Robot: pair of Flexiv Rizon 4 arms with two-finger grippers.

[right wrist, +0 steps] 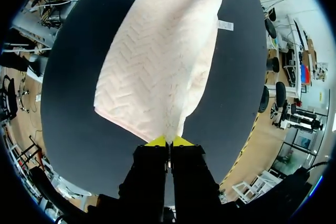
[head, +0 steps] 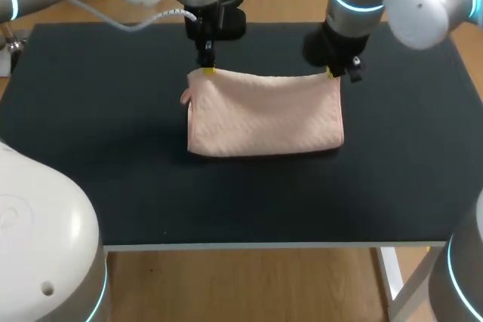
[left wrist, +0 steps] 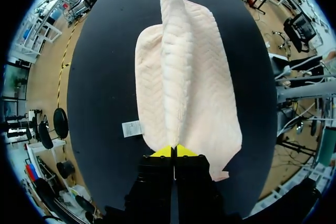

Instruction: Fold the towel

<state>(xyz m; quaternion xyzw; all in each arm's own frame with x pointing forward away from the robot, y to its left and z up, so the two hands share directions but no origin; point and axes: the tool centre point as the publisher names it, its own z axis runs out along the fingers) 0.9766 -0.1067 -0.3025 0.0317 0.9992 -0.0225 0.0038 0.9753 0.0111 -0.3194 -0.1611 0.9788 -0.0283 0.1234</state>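
Now, towel [head: 264,115]: pink, centre of frame on black tabletop [head: 90,148].
Left pincer [head: 208,71]: clamped on its upper-left corner.
Right pincer [head: 332,73]: clamped on its upper-right corner.
Advice: keep corners level, edges aligned.

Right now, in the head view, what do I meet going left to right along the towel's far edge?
The left pincer shut on one corner → pink towel → right pincer shut on the other corner.

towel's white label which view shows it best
Left wrist view: the label sticks out from the towel edge near the left fingers, clear against the dark table. The right wrist view shows it smaller, at the towel's far end. The head view shows only a faint tab.
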